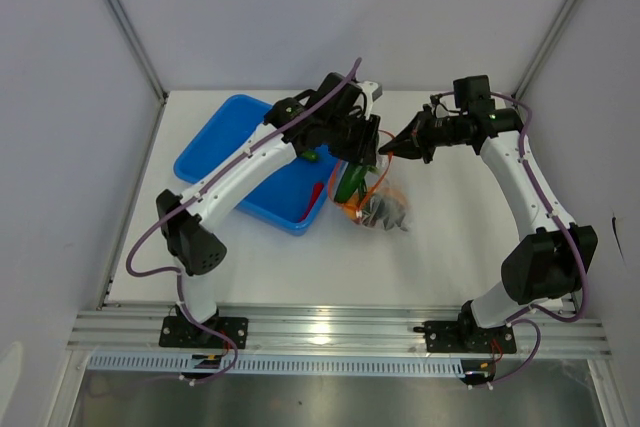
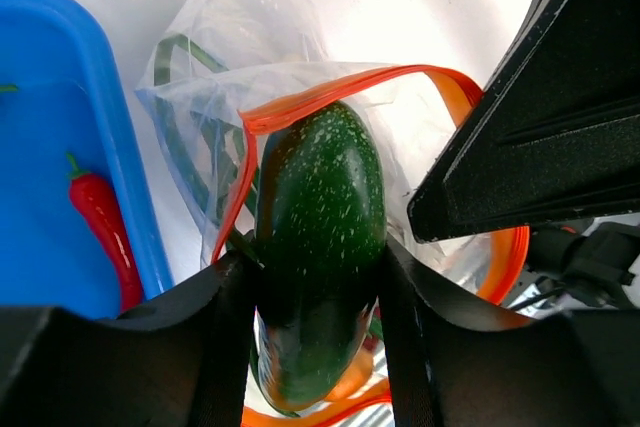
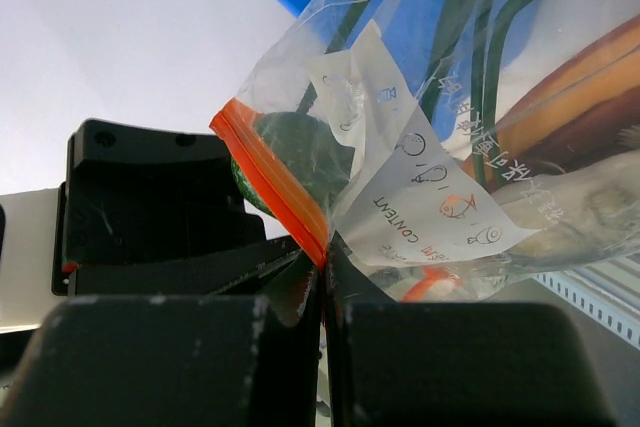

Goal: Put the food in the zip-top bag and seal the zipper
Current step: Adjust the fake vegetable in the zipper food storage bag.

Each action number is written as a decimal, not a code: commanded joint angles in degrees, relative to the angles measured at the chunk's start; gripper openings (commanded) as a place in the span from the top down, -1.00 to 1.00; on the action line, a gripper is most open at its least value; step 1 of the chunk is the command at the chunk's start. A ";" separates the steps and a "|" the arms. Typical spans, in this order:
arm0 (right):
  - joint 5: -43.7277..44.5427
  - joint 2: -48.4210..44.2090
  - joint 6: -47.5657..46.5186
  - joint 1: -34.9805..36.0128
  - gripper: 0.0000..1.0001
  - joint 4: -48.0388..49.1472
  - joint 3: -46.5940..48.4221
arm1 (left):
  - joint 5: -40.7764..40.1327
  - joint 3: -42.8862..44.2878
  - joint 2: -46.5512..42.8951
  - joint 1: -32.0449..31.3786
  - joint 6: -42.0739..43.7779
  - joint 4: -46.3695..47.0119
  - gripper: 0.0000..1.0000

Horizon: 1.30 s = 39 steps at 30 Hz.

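Note:
In the left wrist view a dark green speckled vegetable [image 2: 320, 207] sits between my left gripper's [image 2: 315, 277] fingers, which press on both its sides. It is pushed nose-first into the open mouth of the clear zip-top bag [image 2: 250, 37], inside the loop of the orange-red zipper [image 2: 340, 87]. My right gripper [image 3: 325, 262] is shut on the zipper strip [image 3: 270, 172] and holds that edge of the bag [image 3: 420, 177] up. Green stems [image 3: 480, 7] and an orange piece [image 3: 570, 97] lie inside the bag. From above, the left gripper [image 1: 352, 142] and right gripper [image 1: 385, 150] meet over the bag [image 1: 375, 202].
A blue tray [image 1: 230, 147] lies left of the bag, close to it. A red chili [image 2: 100, 222] lies in the tray's [image 2: 60, 97] near corner. The right gripper's black body [image 2: 540, 127] stands close on the right of the bag's mouth. White walls enclose the table.

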 commanded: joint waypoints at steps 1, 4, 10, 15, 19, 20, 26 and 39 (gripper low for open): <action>-1.60 -2.68 0.05 0.20 1.00 0.43 1.76 | -2.23 1.43 -0.65 -0.36 1.73 2.09 0.29; -1.69 -2.68 -0.21 0.02 1.00 0.43 1.58 | -3.02 -2.94 -4.50 -0.36 2.34 5.68 0.61; -2.30 -2.42 -0.21 -0.24 1.00 0.78 1.93 | -0.75 -13.23 -14.42 -0.27 6.11 17.28 0.97; -3.71 -2.42 0.49 -0.86 1.00 0.87 2.02 | 2.68 -16.15 -19.36 -0.27 7.62 23.35 0.99; -6.08 -2.68 2.59 -1.21 1.00 2.80 1.49 | 8.21 -20.00 -23.40 -0.01 9.72 30.37 0.99; -6.60 -2.77 3.21 -1.12 1.00 3.50 1.41 | 11.01 -20.71 -24.98 0.16 9.99 33.96 0.99; -10.56 -3.47 7.95 -1.21 1.00 7.99 0.00 | 25.51 -23.69 -24.82 1.22 10.52 41.63 0.99; -15.57 -8.57 21.49 -1.30 1.00 23.11 -8.35 | 41.80 -35.39 -22.54 4.47 5.76 72.22 0.99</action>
